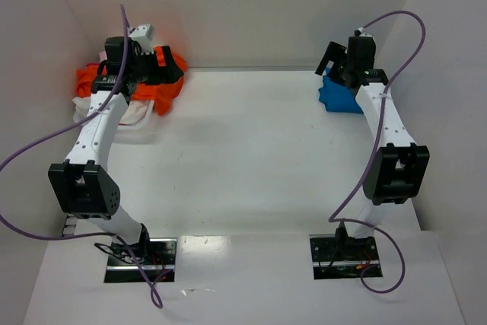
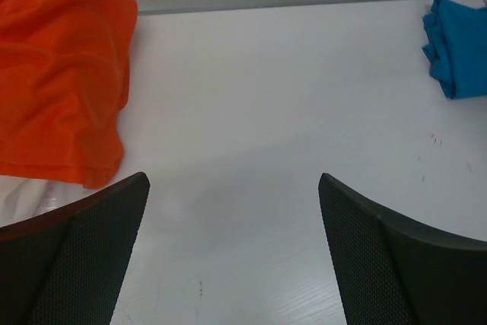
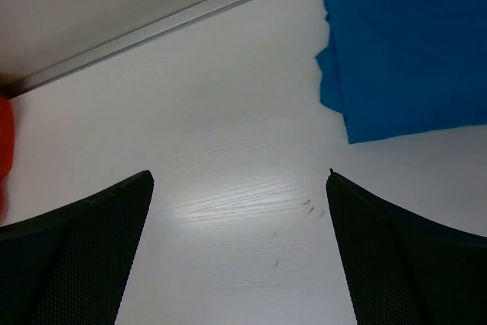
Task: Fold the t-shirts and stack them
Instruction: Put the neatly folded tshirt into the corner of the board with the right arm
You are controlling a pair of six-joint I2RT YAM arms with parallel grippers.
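A crumpled bright orange t-shirt [image 1: 166, 87] lies at the back left, over a white/pinkish shirt [image 1: 135, 116]. A folded bright blue t-shirt [image 1: 338, 98] lies at the back right. My left gripper [image 1: 169, 66] hovers over the orange pile, open and empty. In the left wrist view [image 2: 232, 188] bare table shows between its fingers [image 2: 84, 249], with the orange shirt [image 2: 61, 66] at left and the blue shirt [image 2: 460, 47] far right. My right gripper [image 1: 330, 57] hovers beside the blue shirt [image 3: 411, 43], open and empty [image 3: 240, 176].
White walls enclose the table on the left, back [image 1: 251, 68] and right. Purple cables loop off both arms. A strip of white cloth [image 2: 27, 195] shows under the orange shirt. The orange shirt's edge [image 3: 4, 150] shows in the right wrist view.
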